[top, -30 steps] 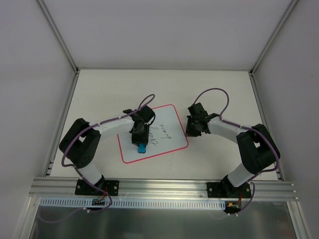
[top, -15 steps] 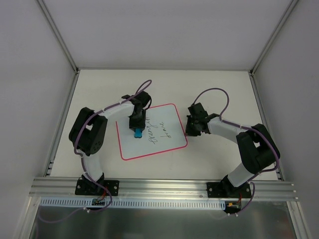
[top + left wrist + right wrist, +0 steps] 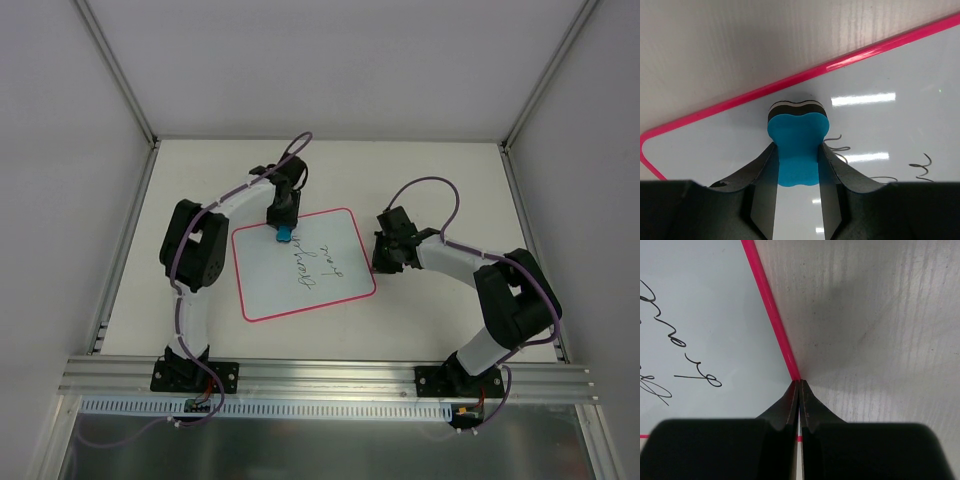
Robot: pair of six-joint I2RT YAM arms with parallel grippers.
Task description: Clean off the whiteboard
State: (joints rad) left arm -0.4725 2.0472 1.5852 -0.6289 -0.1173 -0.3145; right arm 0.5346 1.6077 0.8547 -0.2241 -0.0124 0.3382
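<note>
Near the arms, the right tool (image 3: 799, 385) is pinched fully shut at the whiteboard's (image 3: 268, 285) right rim; farther off, the left tool (image 3: 797, 151) grips one blue eraser (image 3: 798, 129).
Overhead, the single glossy white board, round-cornered and pink-rimmed, lies tilted mid-frame on the matte, faintly ribbed surface (image 3: 450, 180), dark handwriting (image 3: 310, 265) across it. Only the right wrist view shows the empty fingertips meeting at the pink rim. Only the left wrist view shows the eraser's dark felt layer just inside the board's upper rim.
</note>
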